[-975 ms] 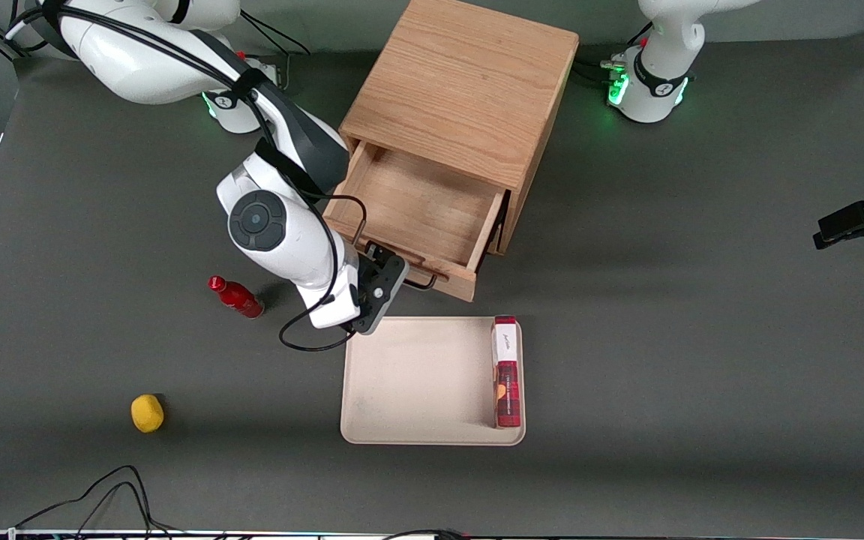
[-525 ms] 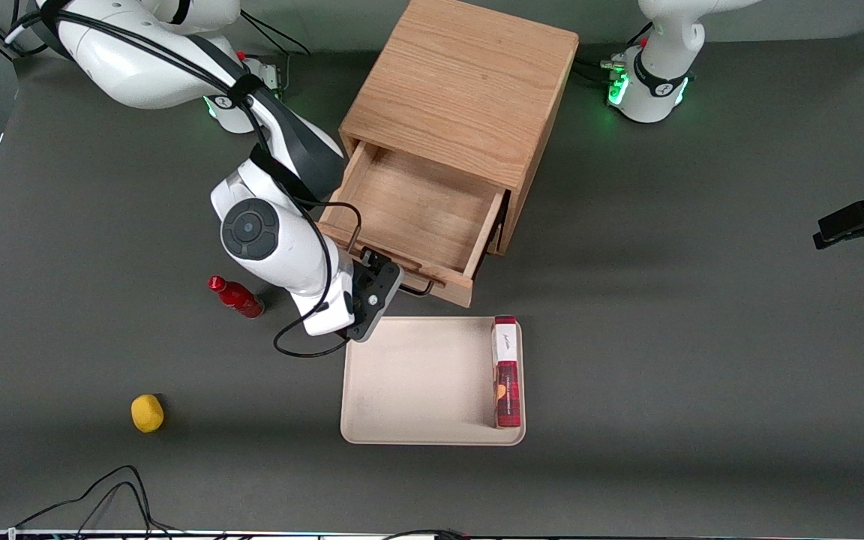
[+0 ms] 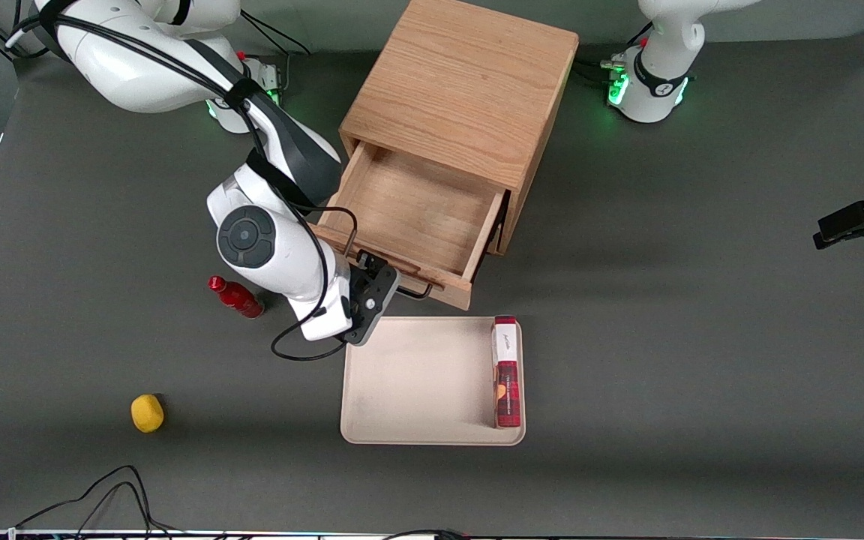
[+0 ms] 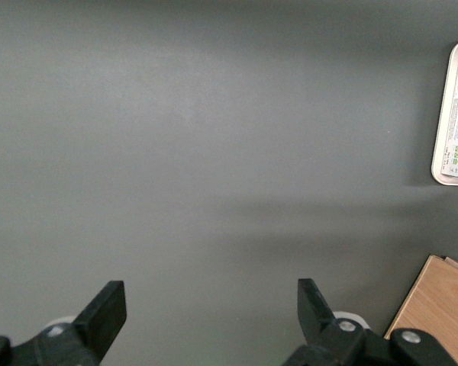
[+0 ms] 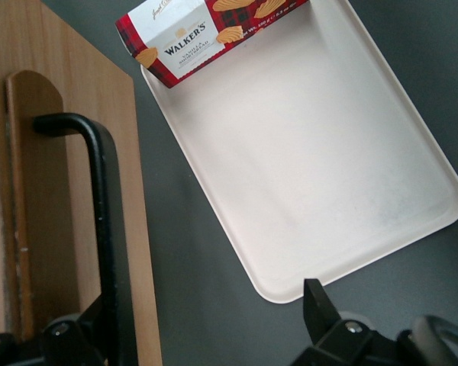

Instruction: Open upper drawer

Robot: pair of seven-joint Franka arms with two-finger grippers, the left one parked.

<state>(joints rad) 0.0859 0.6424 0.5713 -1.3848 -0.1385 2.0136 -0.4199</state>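
Light oak upper drawer (image 3: 417, 214), black wire handle (image 5: 107, 229). Black two-finger gripper (image 3: 372, 289) beside it, fingers apart. Pale beige tray (image 3: 417, 382); red tartan biscuit box (image 3: 507, 375). Red bottle (image 3: 235, 297); yellow lump (image 3: 147, 413).

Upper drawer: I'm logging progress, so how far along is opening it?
Mostly done: the upper drawer stands well out of the cabinet, its empty wooden floor exposed. In hand: the end effector is open at the black wire handle, one finger beside the bar. Left: at most a short further pull, then backing away above the tray.
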